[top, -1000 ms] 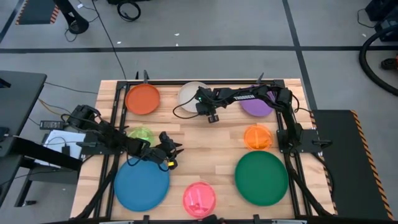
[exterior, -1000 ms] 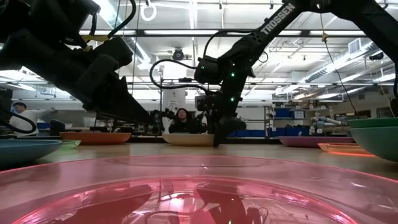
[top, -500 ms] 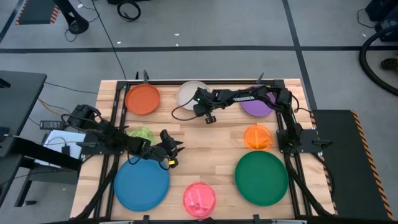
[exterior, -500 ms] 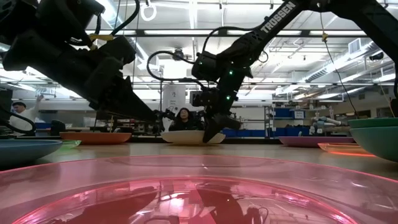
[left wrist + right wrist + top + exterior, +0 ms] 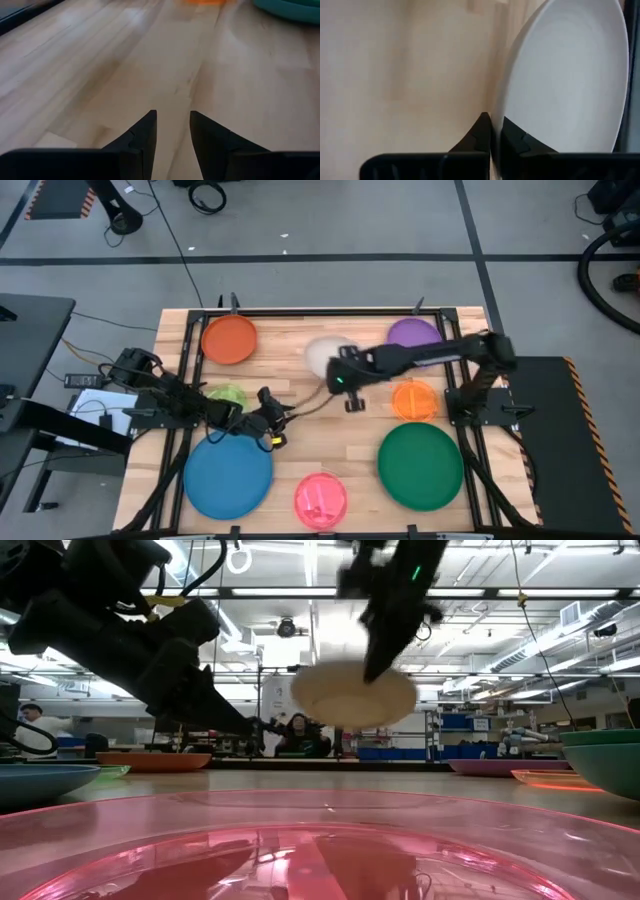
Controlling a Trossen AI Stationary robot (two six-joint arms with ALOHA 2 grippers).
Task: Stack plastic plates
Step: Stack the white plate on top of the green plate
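Note:
The cream plate (image 5: 326, 357) hangs in the air over the middle of the table, with my right gripper (image 5: 492, 131) shut on its rim; the low view shows the cream plate (image 5: 352, 695) well above the wood. My left gripper (image 5: 277, 426) stands open low over bare wood, just past the blue plate (image 5: 228, 475). Lying flat on the table are the red-orange plate (image 5: 230, 339), purple plate (image 5: 413, 334), small orange plate (image 5: 413, 400), lime plate (image 5: 226, 396), pink plate (image 5: 320, 500) and dark green plate (image 5: 420, 465). My right gripper pinches the cream plate's rim (image 5: 506, 112) on the plate's near right side, one finger on the inner face and one on the outer. In the low view the fingers (image 5: 378, 658) come down at it from above. The plate is lifted clear and tilted.
Black frame rails run along the table's left and right sides, with the arm bases on them. Bare wood lies between the lime plate and the small orange plate, under the lifted plate. A person sits in the room beyond the far edge (image 5: 297, 730).
My right gripper has shut on the cream plate's rim at the far edge and raised it. It has carried the plate toward the near edge and a little right, lifted clear of the table. My left gripper has kept still.

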